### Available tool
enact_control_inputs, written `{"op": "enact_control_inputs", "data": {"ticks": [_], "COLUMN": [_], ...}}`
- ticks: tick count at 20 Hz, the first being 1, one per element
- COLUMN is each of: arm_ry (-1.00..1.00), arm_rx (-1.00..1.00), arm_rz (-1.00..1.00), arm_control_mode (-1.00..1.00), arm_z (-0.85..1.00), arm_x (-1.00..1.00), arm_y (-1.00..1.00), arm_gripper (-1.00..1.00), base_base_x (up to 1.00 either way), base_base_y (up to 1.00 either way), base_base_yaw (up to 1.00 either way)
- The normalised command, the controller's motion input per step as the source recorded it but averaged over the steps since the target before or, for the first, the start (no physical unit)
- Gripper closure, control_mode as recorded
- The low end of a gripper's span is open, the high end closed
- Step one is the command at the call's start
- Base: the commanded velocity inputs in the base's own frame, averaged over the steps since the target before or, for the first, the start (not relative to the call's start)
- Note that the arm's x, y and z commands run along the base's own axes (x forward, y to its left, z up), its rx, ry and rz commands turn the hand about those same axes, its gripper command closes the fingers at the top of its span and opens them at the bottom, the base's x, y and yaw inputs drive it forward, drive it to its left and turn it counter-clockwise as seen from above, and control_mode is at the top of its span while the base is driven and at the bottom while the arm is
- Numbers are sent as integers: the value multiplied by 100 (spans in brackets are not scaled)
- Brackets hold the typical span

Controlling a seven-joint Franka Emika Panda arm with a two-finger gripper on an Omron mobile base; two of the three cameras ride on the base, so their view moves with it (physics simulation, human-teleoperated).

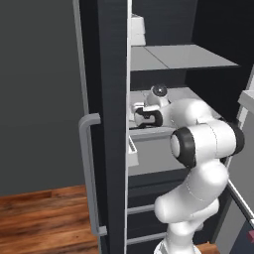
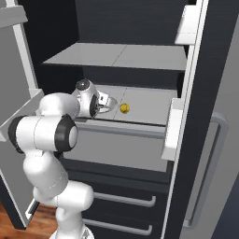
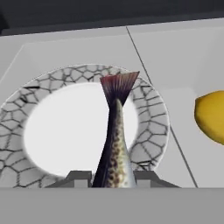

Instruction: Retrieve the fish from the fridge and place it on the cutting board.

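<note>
The black fridge (image 1: 111,124) stands open, and my arm reaches onto its middle light grey shelf (image 2: 149,105). In the hand view a slender dark speckled fish (image 3: 114,144) with a reddish tail lies over a white plate (image 3: 151,109) with a cracked-pattern rim. My gripper (image 3: 113,179) is shut on the fish's body, and both fingertips (image 3: 81,177) press its sides. From the base the gripper (image 2: 100,105) sits at the plate (image 2: 109,103) on the shelf's left part. The cutting board is out of view.
A yellow lemon (image 2: 124,108) lies on the same shelf just right of the plate (image 3: 212,116). Another shelf (image 2: 121,56) hangs closely above. The fridge door with its grey bar handle (image 1: 88,168) flanks the arm, and drawers (image 2: 126,198) sit below.
</note>
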Motion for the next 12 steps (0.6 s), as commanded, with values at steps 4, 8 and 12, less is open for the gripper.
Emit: {"op": "enact_control_inputs", "data": {"ticks": [4,8,12], "arm_ry": [-5,0,7], "arm_rx": [0,0,0], "arm_rz": [-4,-5,-5], "arm_control_mode": [-100,-100,-100], "arm_z": [28,51,69], "arm_x": [-82,-67,-42], "arm_y": [0,0,0], "arm_gripper": [100,100,100], "base_base_x": [0,0,0], "base_base_y": [0,0,0], "base_base_yaw": [0,0,0]}}
